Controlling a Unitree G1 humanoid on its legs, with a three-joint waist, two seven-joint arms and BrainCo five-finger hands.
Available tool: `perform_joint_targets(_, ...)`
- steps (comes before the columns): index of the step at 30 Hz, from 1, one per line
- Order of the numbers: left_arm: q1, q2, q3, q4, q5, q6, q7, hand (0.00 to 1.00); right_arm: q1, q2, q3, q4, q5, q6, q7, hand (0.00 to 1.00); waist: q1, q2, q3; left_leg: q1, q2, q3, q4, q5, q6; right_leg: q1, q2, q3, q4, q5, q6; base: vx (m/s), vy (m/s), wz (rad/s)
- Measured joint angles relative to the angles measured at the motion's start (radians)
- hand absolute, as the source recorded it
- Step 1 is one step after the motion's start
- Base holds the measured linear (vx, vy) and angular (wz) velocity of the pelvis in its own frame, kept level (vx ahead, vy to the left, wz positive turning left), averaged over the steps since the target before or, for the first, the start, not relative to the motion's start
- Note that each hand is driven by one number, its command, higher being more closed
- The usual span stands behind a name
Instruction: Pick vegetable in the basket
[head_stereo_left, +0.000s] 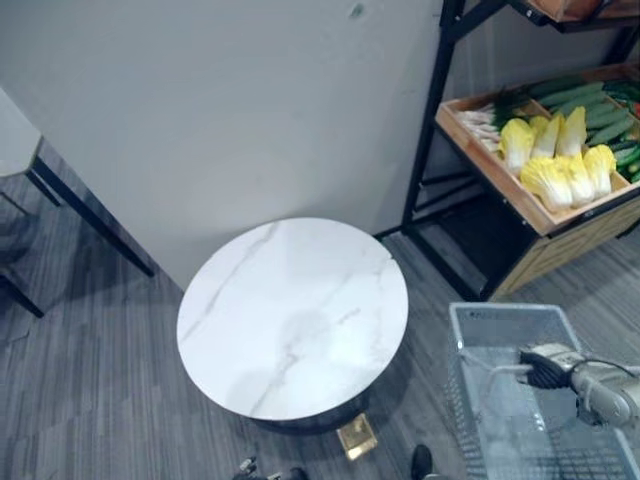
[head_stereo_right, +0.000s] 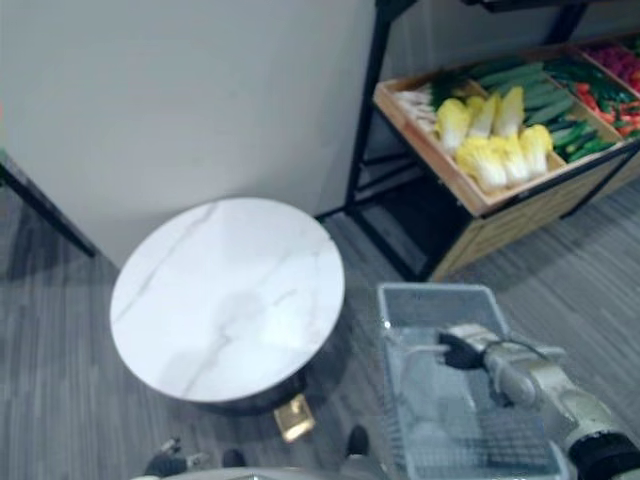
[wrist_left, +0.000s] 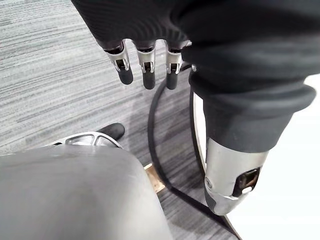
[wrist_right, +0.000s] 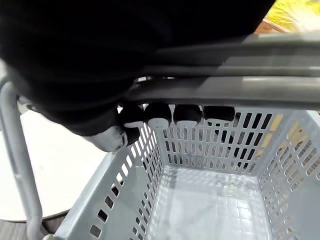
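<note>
I am steering a humanoid robot across a grey floor, looking down from its head. My right hand has its fingers curled tightly round the handle of a grey plastic basket, so the basket hangs from that arm low at the robot's right side. Its mesh bottom is bare, with no vegetable in it yet. My left hand hangs beside the body over the floor, its fingers straight and relaxed and holding nothing, which I judge leaves it free to do the picking. The vegetables are well apart from the basket, up and to the right. A sloping wooden crate on a black-framed shelf holds pale yellow cabbages with green cucumbers just behind them. A round white marble table stands between wall and robot, left of the basket. I judge I must walk nearer the shelf before reaching.
</note>
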Motion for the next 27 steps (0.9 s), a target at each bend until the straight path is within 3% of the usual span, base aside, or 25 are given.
perform_joint_targets(7, 0.044, 0.002, -0.008, 0.0, 0.029, 0.002, 0.0, 0.0, 0.132, 0.108, -0.19, 0.072, -0.046, 0.021, -0.05, 1.0, -0.043, -0.015, -0.009, 0.034, -0.024, 0.009, 0.0, -0.013, 0.011, -0.013, -0.03, 0.018, 0.08, -0.045, 0.019, 0.02, 0.026, -0.03)
perform_joint_targets(11, 0.043, 0.029, -0.045, -0.002, 0.041, -0.003, -0.004, 0.0, 0.164, 0.138, -0.262, 0.057, -0.087, 0.051, -0.073, 1.0, -0.057, -0.043, -0.008, 0.03, -0.094, 0.107, 0.006, -0.034, 0.048, -0.094, -0.084, 0.118, 0.094, -0.029, 0.096, -0.02, 0.128, -0.6)
perform_joint_targets(12, 0.043, 0.037, -0.045, -0.002, 0.039, -0.002, -0.006, 0.0, 0.164, 0.142, -0.262, 0.045, -0.101, 0.059, -0.078, 1.0, -0.06, -0.052, -0.007, 0.018, -0.109, 0.166, 0.007, -0.035, 0.074, -0.108, -0.1, 0.106, 0.04, -0.062, 0.106, -0.05, 0.154, -1.1)
perform_joint_targets(13, 0.04, 0.028, -0.029, -0.003, 0.036, -0.002, -0.009, 0.0, 0.146, 0.151, -0.259, 0.046, -0.109, 0.07, -0.078, 1.0, -0.059, -0.007, -0.006, 0.002, -0.066, 0.227, 0.007, -0.039, 0.107, -0.105, -0.106, -0.045, 0.017, -0.128, 0.026, -0.05, 0.136, -1.27)
perform_joint_targets(14, 0.043, 0.022, -0.01, 0.001, 0.035, 0.0, -0.01, 0.0, 0.116, 0.166, -0.254, 0.055, -0.113, 0.072, -0.078, 1.0, -0.055, 0.006, 0.008, 0.002, -0.038, 0.259, 0.007, -0.039, 0.108, -0.129, -0.108, -0.142, 0.083, -0.111, -0.067, -0.05, 0.125, -1.58)
perform_joint_targets(15, 0.045, 0.019, 0.028, 0.002, 0.035, 0.0, -0.01, 0.0, 0.064, 0.179, -0.239, 0.075, -0.113, 0.072, -0.082, 1.0, -0.045, 0.025, 0.025, 0.012, 0.008, 0.315, 0.008, -0.04, 0.108, -0.159, -0.106, -0.284, 0.263, -0.109, -0.156, -0.03, 0.119, -1.73)
perform_joint_targets(16, 0.044, 0.028, 0.042, 0.007, 0.036, 0.002, -0.012, 0.0, 0.025, 0.179, -0.224, 0.105, -0.11, 0.072, -0.084, 1.0, -0.036, 0.016, 0.036, 0.037, 0.034, 0.377, 0.008, -0.043, 0.112, -0.146, -0.134, -0.384, 0.413, -0.12, -0.171, -0.01, 0.098, -1.63)
perform_joint_targets(17, 0.044, 0.033, 0.042, 0.011, 0.036, 0.005, -0.013, 0.0, 0.008, 0.18, -0.218, 0.118, -0.109, 0.074, -0.086, 1.0, -0.033, 0.015, 0.038, 0.045, 0.04, 0.404, 0.008, -0.043, 0.113, -0.127, -0.146, -0.405, 0.453, -0.122, -0.172, -0.02, 0.024, -1.33)
perform_joint_targets(19, 0.031, 0.036, 0.042, 0.023, 0.036, 0.014, -0.023, 0.0, -0.04, 0.183, -0.214, 0.125, -0.108, 0.077, -0.088, 1.0, -0.027, -0.015, 0.027, 0.064, 0.056, 0.494, 0.008, -0.039, 0.107, -0.063, -0.181, -0.405, 0.52, -0.125, -0.167, -0.03, -0.102, -1.3)
perform_joint_targets(21, 0.015, 0.033, 0.043, 0.03, 0.035, 0.016, -0.026, 0.0, -0.075, 0.184, -0.192, 0.125, -0.11, 0.077, -0.088, 1.0, 0.002, -0.025, 0.027, 0.066, 0.096, 0.574, 0.055, -0.04, 0.096, -0.028, -0.207, -0.403, 0.513, -0.113, -0.151, 0.0, -0.191, -1.42)
perform_joint_targets(23, 0.01, 0.033, 0.045, 0.029, 0.032, 0.017, -0.026, 0.0, -0.102, 0.186, -0.166, 0.119, -0.109, 0.077, -0.087, 1.0, 0.017, -0.046, 0.017, 0.054, 0.124, 0.64, 0.106, -0.037, 0.088, -0.018, -0.235, -0.402, 0.432, -0.069, -0.095, 0.02, -0.319, -1.14)
perform_joint_targets(24, -0.004, 0.033, 0.048, 0.031, 0.027, 0.019, -0.025, 0.0, -0.109, 0.187, -0.166, 0.11, -0.109, 0.078, -0.089, 1.0, 0.013, -0.051, 0.015, 0.037, 0.147, 0.656, 0.133, -0.031, 0.081, -0.022, -0.208, -0.391, 0.386, -0.089, -0.059, -0.01, -0.397, -0.93)
perform_joint_targets(26, -0.025, -0.011, 0.057, 0.032, 0.02, 0.019, -0.023, 0.0, -0.123, 0.18, -0.167, 0.107, -0.111, 0.093, -0.09, 1.0, 0.011, 0.015, 0.025, 0.026, 0.211, 0.669, 0.156, 0.011, 0.046, -0.045, -0.137, -0.407, 0.335, -0.138, -0.02, -0.07, -0.526, -0.95)
perform_joint_targets(27, -0.026, -0.014, 0.057, 0.034, 0.019, 0.019, -0.022, 0.0, -0.117, 0.18, -0.167, 0.107, -0.11, 0.098, -0.09, 1.0, 0.005, 0.012, 0.03, 0.029, 0.219, 0.671, 0.164, 0.016, 0.04, -0.045, -0.131, -0.41, 0.343, -0.165, -0.017, -0.08, -0.433, -0.46)
